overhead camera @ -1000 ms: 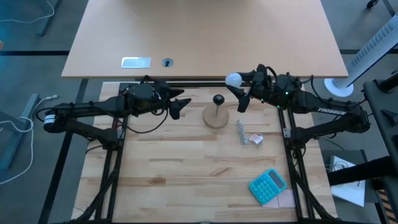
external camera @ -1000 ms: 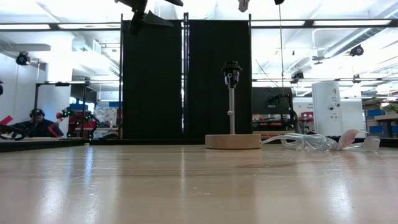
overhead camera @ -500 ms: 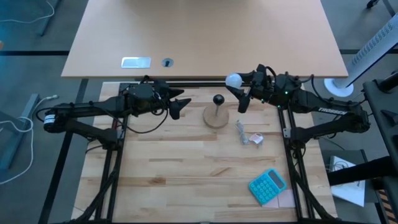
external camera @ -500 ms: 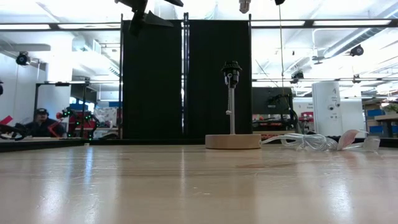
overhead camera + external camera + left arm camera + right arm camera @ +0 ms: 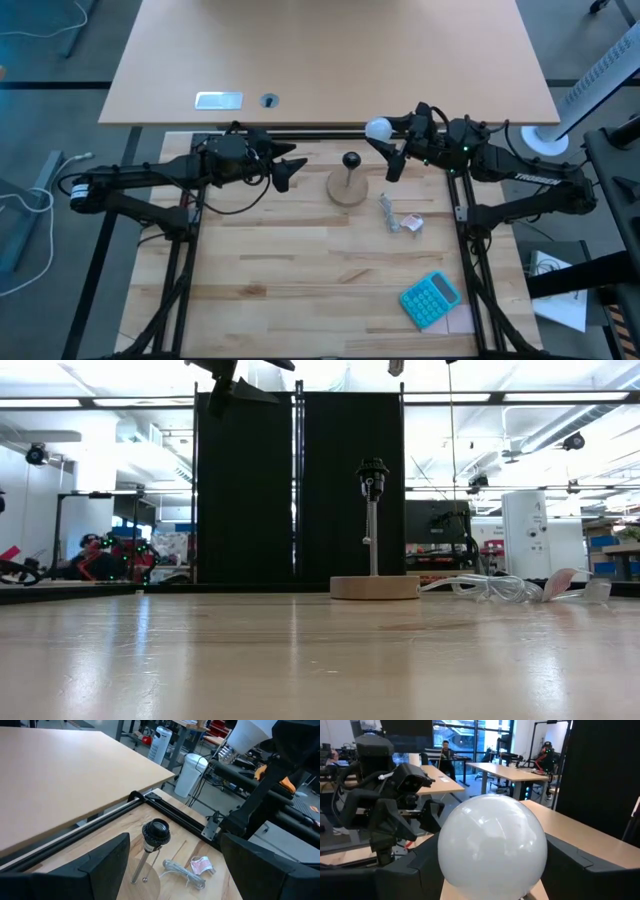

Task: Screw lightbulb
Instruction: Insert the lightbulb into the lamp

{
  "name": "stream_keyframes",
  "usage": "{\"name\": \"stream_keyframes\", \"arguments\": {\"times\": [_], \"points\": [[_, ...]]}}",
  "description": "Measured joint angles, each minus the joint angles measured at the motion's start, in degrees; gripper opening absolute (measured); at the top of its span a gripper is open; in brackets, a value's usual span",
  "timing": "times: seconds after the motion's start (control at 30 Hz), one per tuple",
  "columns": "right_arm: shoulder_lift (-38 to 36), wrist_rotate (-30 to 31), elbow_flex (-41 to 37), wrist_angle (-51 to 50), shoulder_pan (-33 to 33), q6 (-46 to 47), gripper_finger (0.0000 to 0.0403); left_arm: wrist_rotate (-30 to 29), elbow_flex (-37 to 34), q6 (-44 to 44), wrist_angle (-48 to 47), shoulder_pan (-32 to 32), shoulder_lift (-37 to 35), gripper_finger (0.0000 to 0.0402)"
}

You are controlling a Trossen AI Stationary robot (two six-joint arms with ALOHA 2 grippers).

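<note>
Right gripper (image 5: 385,145): fingers pinch the lightbulb (image 5: 377,128), held in the air above the far edge of the wooden table (image 5: 300,280), just right of the socket stand (image 5: 350,178). In the high view one dark finger (image 5: 394,166) points toward the table's near side and the bulb sits at the far finger, so the gripper lies roughly sideways with its tips toward the left arm. The right arm reaches in from the right side, forearm nearly level, wrist slightly past the black frame rail.

Lightbulb: white, smooth, round globe. In the right wrist view the lightbulb (image 5: 492,845) fills the middle between the two dark fingers (image 5: 580,870), globe end facing the camera; faint highlights on its surface. In the left wrist view the lightbulb (image 5: 250,734) shows its globe narrowing to a ribbed metallic screw neck, which points down and away from the right gripper. It is clear of the socket, not touching it.

Left gripper (image 5: 290,168): fingers spread, holding nothing, hovering above the table to the left of the socket stand, tips pointing toward it. In the left wrist view its two fingers (image 5: 107,862) frame the socket stand (image 5: 156,832), whose black socket opens upward on a thin post over a round wooden base.

Low view: the socket stand (image 5: 373,530) is upright on the table, both grippers mostly above the frame.

Other: crumpled clear wrapper with cord (image 5: 398,217) lies near the stand's right; a teal calculator (image 5: 430,298) sits well apart, at the near right.
</note>
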Motion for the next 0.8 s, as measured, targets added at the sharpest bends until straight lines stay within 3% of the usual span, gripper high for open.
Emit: {"name": "stream_keyframes", "arguments": {"times": [0.5,0.8], "points": [[-1.6,0.1,1.1,-1.7,0.0,1.4,0.0247,0.0,0.0,0.0,0.0,0.0,0.0,0.0304],[4.1,0.2,1.6,5.7,0.0,7.7,0.0243,0.0,0.0,0.0,0.0,0.0,0.0,0.0304]]}}
